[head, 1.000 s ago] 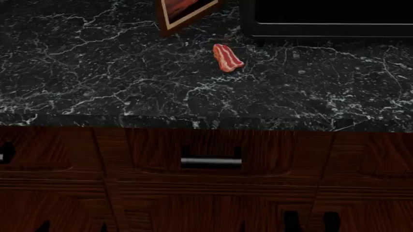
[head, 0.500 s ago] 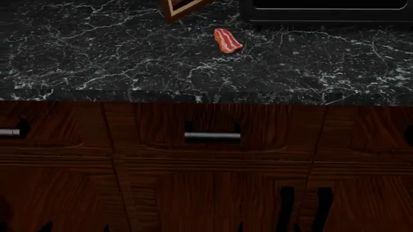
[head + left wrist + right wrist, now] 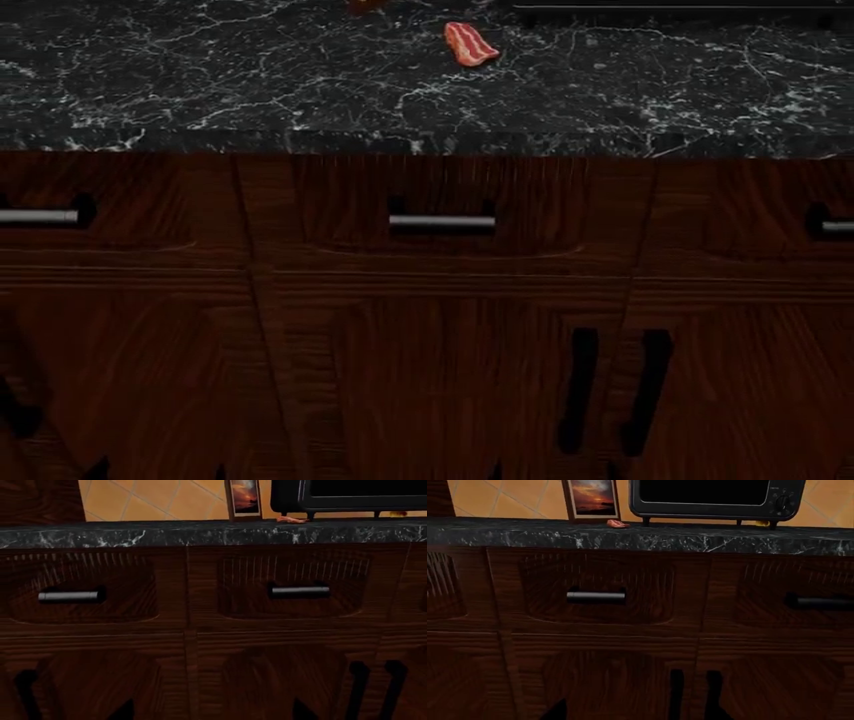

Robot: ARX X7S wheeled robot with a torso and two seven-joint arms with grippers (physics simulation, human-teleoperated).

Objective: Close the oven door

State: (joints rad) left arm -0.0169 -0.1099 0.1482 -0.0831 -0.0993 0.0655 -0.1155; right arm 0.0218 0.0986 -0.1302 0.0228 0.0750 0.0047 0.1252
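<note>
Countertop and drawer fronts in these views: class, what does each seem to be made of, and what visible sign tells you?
The countertop looks like polished black marble or an imitation: white veins branch across a dark surface. The drawer fronts look like dark red-brown stained wood, with visible streaky grain. Their bar handles seem brushed metal, grey with a soft highlight.

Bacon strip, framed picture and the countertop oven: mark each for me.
bacon strip [image 3: 470,44], head view, its middle.
framed picture [image 3: 591,498], right wrist view, sunset image.
countertop oven [image 3: 714,491], right wrist view, dark glass front.

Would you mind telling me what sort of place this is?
Most likely a home kitchen: a black marble counter over wooden drawers, a countertop oven against tiled wall, and bacon.
</note>
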